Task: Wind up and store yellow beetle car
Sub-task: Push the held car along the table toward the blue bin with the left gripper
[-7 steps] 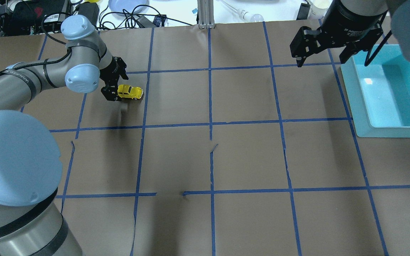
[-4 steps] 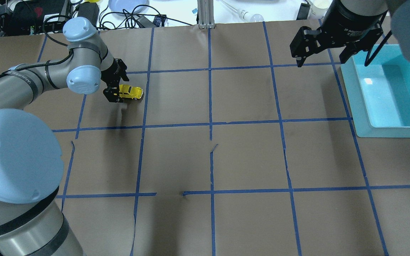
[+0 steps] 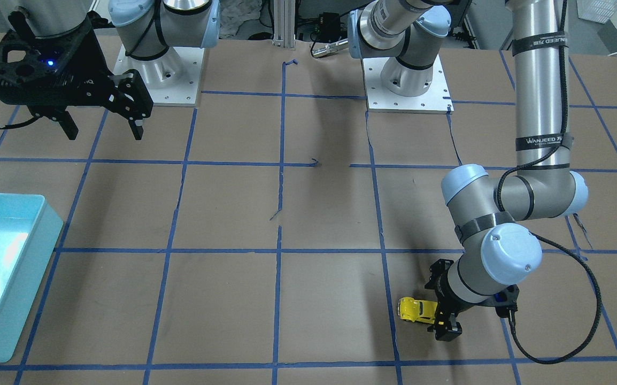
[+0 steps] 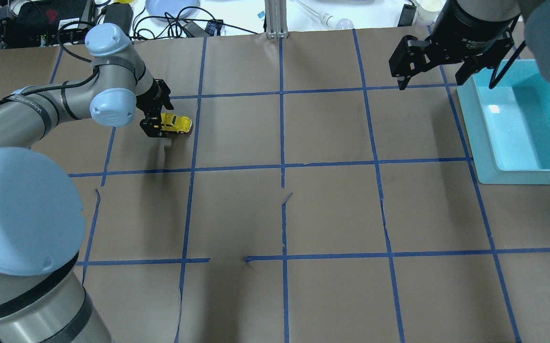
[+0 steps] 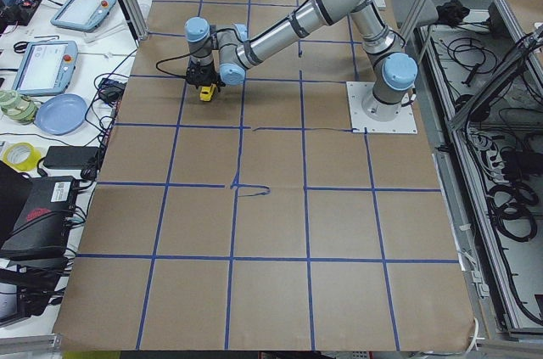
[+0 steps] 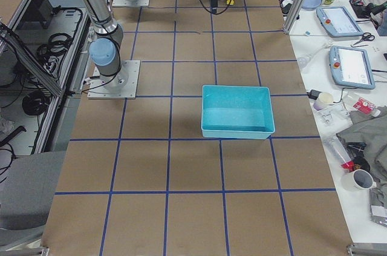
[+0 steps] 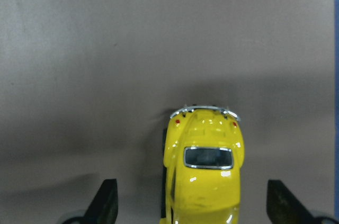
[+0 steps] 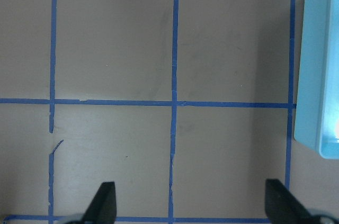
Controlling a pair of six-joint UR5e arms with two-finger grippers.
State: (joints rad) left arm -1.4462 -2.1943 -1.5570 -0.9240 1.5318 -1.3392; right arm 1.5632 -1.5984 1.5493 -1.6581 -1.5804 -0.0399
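Just one yellow beetle car (image 4: 176,123), one tray (image 4: 523,177).

Brown paper covers the surface (image 4: 332,209), crossed by a blue tape grid (image 4: 283,286). Beside its edge lie a blue plate (image 5: 61,113), two teach pendants (image 5: 42,66), a yellow tape roll (image 5: 21,155) and tangled cables (image 4: 160,21).

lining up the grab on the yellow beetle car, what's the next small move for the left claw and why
Probably shut the left claw on the yellow beetle car. The wrist view shows the car between the open fingers, with gaps on both sides, so nothing grips it yet.
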